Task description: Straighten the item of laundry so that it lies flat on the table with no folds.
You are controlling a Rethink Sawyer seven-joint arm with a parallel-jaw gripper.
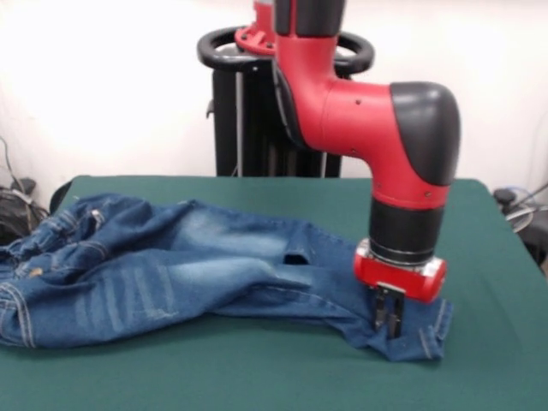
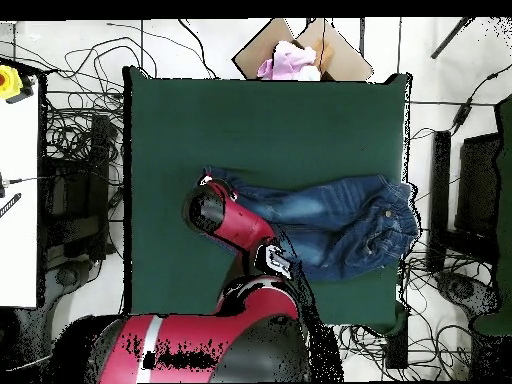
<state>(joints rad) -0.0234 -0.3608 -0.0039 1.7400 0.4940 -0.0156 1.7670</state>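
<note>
The blue denim jeans (image 1: 171, 265) lie crumpled across the dark green table (image 1: 257, 372), with the waistband at the picture's left edge and one leg end at the right. My gripper (image 1: 390, 318) points straight down onto that leg end near its hem, and its fingers stand close together on the cloth. The legs overlap and show folds and creases. In the overhead view the jeans (image 2: 340, 222) lie across the table (image 2: 200, 120), with the waistband close to its right edge. There my arm's wrist (image 2: 208, 212) covers the leg end and hides the gripper.
The robot's black pedestal (image 1: 248, 111) stands behind the table's far edge. A cardboard box with pink cloth (image 2: 295, 55) sits beyond the table in the overhead view. Cables lie on the floor around the table. Bare green surface lies around the jeans.
</note>
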